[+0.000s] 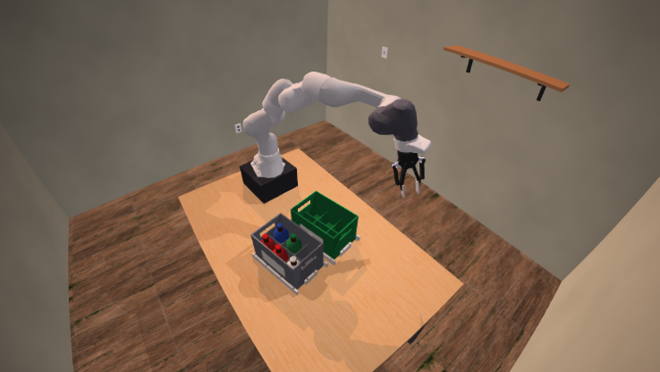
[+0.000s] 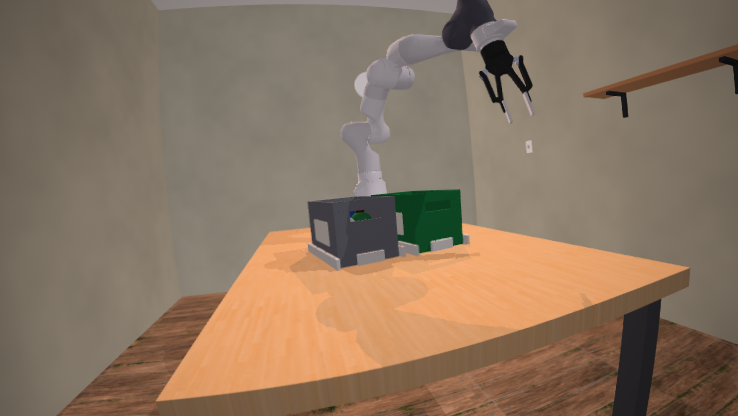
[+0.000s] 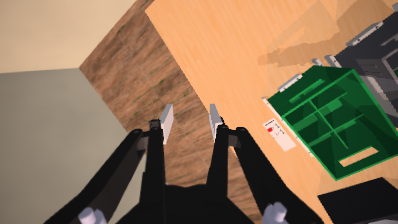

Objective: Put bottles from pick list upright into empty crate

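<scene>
My gripper (image 1: pixel 410 191) (image 2: pixel 519 115) (image 3: pixel 191 111) hangs high in the air beyond the table's edge, over the floor. Its fingers are partly closed with a gap, and nothing is between them. The empty green crate (image 1: pixel 344 235) (image 2: pixel 428 217) (image 3: pixel 372 107) stands on the table (image 1: pixel 393 286) (image 2: pixel 465 310) (image 3: pixel 215 45). The grey crate (image 1: pixel 307 266) (image 2: pixel 341 232) stands right beside it and holds two red-topped bottles (image 1: pixel 279 251), a blue one (image 1: pixel 280 232), a green one (image 1: pixel 292 242) and a white-capped one (image 1: pixel 292 262). The pick list (image 3: pixel 278 134), a white strip with a red mark, lies beside the green crate; its lines are too small to read.
The robot's black base (image 1: pixel 267 182) stands at the table's far end. A wooden wall shelf (image 1: pixel 505 66) (image 2: pixel 666 72) hangs to the right, higher than the gripper. The wall is close behind the gripper.
</scene>
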`<state>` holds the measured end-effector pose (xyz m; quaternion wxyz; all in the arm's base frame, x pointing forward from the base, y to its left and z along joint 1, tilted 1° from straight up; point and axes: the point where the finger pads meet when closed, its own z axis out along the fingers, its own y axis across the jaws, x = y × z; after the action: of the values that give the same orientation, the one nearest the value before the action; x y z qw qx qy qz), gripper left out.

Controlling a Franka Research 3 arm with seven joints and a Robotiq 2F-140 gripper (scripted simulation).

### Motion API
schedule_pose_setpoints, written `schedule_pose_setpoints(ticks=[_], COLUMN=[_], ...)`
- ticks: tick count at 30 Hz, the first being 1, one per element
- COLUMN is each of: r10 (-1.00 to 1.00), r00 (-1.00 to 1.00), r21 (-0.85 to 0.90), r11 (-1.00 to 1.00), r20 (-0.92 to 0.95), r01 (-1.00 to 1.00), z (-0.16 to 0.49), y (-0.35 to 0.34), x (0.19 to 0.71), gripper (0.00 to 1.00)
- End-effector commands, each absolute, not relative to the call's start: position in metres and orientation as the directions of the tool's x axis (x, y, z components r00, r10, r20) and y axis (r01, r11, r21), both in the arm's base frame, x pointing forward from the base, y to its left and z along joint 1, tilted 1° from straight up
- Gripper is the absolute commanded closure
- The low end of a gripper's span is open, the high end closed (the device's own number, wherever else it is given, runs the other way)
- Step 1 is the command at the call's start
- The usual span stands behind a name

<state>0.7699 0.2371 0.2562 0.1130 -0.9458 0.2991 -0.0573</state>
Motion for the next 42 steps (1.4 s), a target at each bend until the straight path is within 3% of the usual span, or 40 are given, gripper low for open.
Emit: schedule_pose_setpoints(ticks=[1, 42], r10=[-0.598, -0.580], r00=[0.801, 0.814], r21=[-0.251, -0.137], r11=[-0.779, -0.803], r20=[0.025, -0.043], r01=[-0.574, -0.580], z=[0.261, 0.271], y=[0.251, 0.321], x=[0.755, 0.599], gripper=[0.62, 0.62])
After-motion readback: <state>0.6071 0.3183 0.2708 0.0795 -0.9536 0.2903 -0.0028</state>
